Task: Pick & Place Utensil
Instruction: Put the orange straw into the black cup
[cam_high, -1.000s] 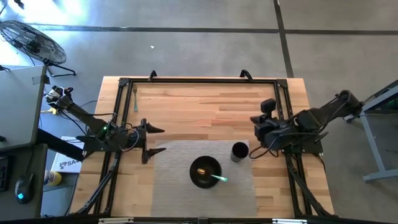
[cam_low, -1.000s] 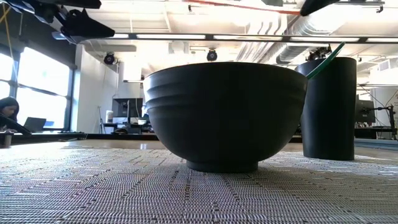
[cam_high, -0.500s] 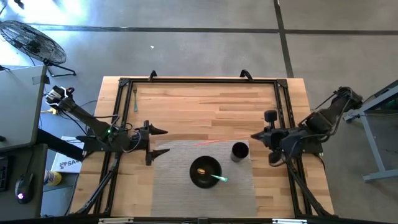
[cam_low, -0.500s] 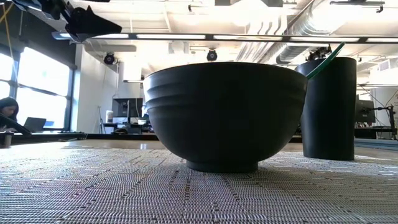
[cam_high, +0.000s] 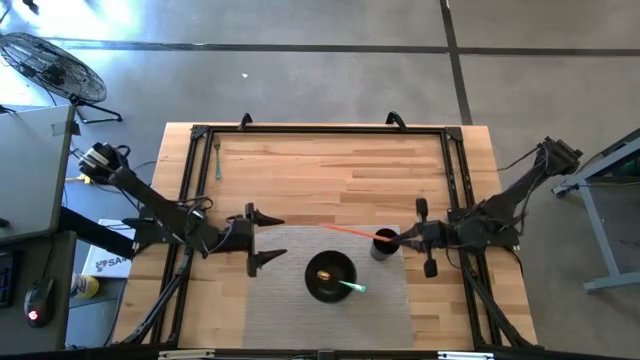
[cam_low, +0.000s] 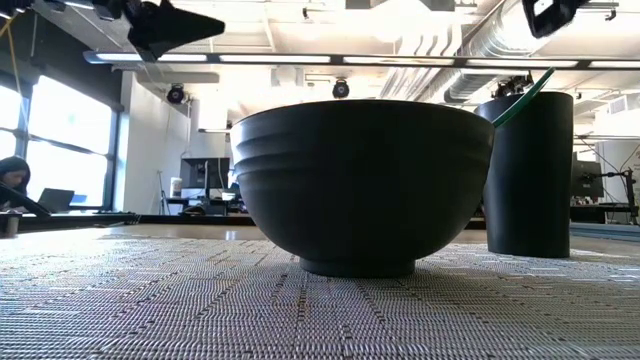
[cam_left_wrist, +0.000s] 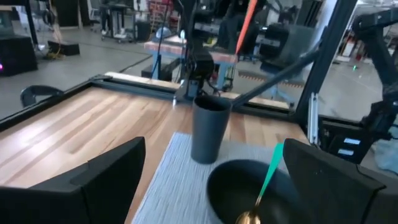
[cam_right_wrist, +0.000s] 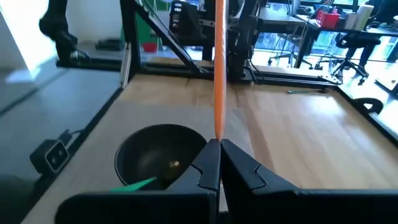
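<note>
wooden table (cam_high: 330, 170): right gripper (cam_right_wrist: 219, 163) clamped on light, stiff thin orange utensil (cam_right_wrist: 219, 68), held by its end; left gripper (cam_high: 262, 238) apart.

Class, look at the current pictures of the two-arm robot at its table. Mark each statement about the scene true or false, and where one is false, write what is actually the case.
1. The right gripper is shut on the orange utensil. True.
2. The bowl holds nothing. False: a green-handled utensil lies in it.
3. The left gripper is open and holds nothing. True.
4. The dark cup lies tipped on its side. False: it stands upright on the woven mat, beside the bowl.
5. The bowl stands on bare wood. False: it stands on the mat.
</note>
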